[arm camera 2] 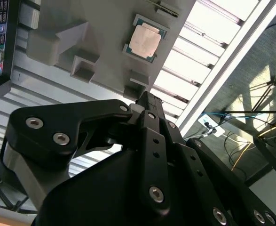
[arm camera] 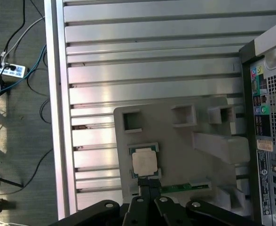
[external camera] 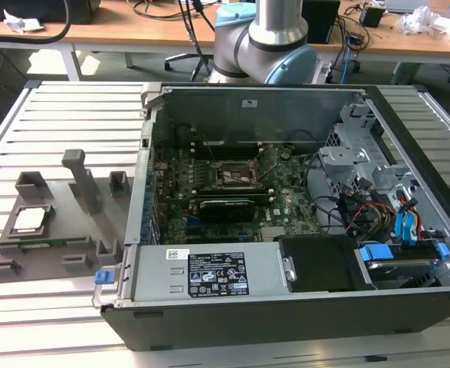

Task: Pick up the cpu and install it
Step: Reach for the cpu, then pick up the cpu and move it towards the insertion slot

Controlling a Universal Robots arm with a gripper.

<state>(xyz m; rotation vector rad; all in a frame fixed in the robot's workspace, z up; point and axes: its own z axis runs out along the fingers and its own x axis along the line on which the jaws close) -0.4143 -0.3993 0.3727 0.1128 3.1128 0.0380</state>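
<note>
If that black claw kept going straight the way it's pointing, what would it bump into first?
Most likely the cpu, lying flat in its pocket on the grey holder. In both wrist views the gripper points at it or just beside it, though how far above it hangs is unclear.

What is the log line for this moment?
cpu: in grey holder, not picked | tool: shut, empty, nearest to cpu | install: not done
</note>
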